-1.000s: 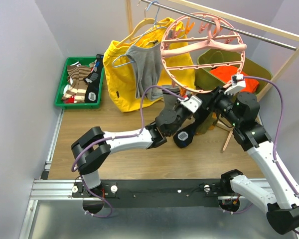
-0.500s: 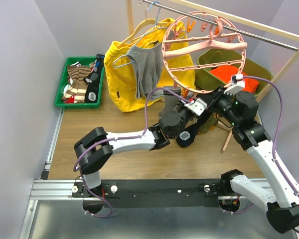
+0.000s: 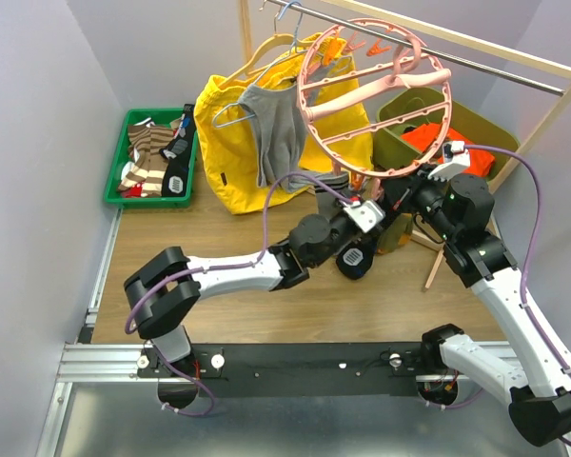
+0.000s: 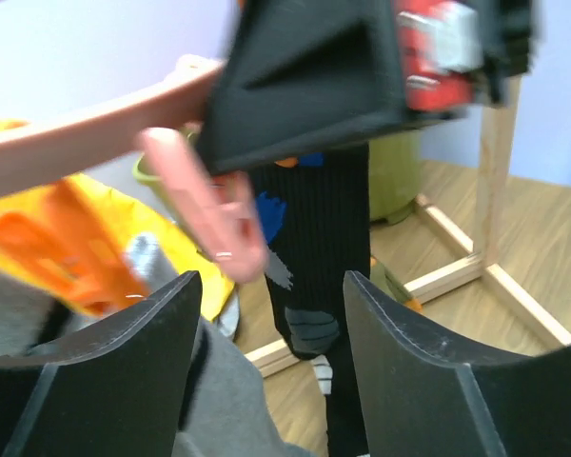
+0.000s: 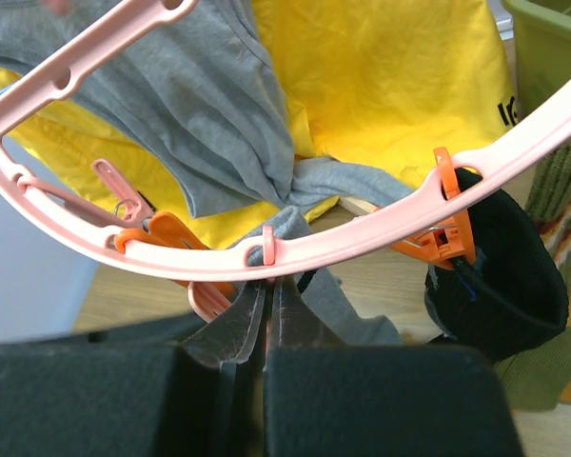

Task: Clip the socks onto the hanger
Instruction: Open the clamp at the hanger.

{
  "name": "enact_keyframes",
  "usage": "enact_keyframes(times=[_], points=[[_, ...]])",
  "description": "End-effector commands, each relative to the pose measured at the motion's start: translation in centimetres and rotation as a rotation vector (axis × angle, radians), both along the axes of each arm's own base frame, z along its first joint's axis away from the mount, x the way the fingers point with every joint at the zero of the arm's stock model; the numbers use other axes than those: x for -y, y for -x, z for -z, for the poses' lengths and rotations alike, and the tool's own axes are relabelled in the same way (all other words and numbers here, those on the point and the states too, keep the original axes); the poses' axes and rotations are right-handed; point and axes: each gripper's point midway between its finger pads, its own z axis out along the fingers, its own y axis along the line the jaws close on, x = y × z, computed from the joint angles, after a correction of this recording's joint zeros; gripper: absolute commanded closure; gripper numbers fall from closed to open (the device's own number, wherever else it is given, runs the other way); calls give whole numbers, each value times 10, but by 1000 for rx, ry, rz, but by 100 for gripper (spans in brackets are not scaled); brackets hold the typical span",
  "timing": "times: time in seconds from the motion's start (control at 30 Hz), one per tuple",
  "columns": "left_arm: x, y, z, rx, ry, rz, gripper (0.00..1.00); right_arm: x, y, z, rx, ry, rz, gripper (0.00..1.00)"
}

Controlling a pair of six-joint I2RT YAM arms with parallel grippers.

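Wooden table [image 3: 266,316], green tray [image 3: 143,201] stood at its far left corner, olive bin [image 3: 490,129] at far right, wooden rack foot [image 3: 436,267] stood nearer.

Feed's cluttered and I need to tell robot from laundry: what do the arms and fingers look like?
The left arm and right arm share white links and bulky black joints, each trailing a purple cable. The fingers are matte black: broad angular wedges on both the left and the right.
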Motion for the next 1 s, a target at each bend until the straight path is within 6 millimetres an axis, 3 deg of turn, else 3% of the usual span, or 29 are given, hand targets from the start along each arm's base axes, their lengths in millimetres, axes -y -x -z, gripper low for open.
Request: enact_keyframes(times=[0.0,0.2,0.53,0.73,0.83,0.97], points=[[-9,7,-34,-18,124,159,29,9,-1,-20,67,32,29,94],[-13,-1,-41,-65,180,246,30,5,2,-27,96,50,-7,94],[2,17,-47,-98,216,426,35,-1,5,-28,124,64,-51,94],[7,13,-46,-127,237,423,39,-6,8,-18,139,77,-89,94],[7,5,-44,-139,242,388,45,-8,10,-17,143,78,-108,94],[6,-2,-43,-147,244,353,60,-9,12,-15,141,90,-121,93]])
